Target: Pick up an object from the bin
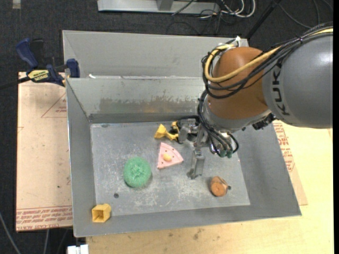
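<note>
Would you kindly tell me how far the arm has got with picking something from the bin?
Done: the gripper is down in the bin, between the pink wedge and the brown lump. In hand: nothing visibly gripped. Left: the grasp and lift; both lie on the floor.

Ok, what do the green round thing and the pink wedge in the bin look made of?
Green round thing: probably foam or sponge; matte, rough-looking surface, no shine. Pink wedge: likely moulded plastic or rubber; smooth, even colour, a yellow spot on top. Neither is certain by look alone.
</note>
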Controlling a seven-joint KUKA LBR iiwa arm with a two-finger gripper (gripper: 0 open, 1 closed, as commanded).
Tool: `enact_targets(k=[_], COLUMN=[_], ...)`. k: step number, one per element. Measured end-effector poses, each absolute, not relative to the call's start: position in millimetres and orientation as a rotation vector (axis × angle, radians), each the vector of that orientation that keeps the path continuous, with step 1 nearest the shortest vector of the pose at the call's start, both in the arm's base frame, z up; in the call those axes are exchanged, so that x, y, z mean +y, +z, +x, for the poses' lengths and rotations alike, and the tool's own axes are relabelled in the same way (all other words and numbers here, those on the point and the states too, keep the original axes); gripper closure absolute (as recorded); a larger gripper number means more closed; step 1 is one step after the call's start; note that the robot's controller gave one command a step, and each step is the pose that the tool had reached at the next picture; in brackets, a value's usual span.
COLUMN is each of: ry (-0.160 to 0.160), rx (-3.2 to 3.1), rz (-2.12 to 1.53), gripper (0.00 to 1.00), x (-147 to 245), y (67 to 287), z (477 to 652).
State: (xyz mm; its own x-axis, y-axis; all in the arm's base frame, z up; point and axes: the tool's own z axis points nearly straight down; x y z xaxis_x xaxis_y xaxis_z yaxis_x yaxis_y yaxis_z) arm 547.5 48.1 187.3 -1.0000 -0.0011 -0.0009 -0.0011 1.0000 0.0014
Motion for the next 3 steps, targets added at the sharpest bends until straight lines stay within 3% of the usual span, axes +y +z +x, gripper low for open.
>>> enact_targets(k=[2,3], ry=[0.002,0.001], rx=[3.114,3.073], rz=[-0.374,-0.631], gripper=[0.0,0.0], x=[86,95], y=[132,97], z=[589.4,572.7])
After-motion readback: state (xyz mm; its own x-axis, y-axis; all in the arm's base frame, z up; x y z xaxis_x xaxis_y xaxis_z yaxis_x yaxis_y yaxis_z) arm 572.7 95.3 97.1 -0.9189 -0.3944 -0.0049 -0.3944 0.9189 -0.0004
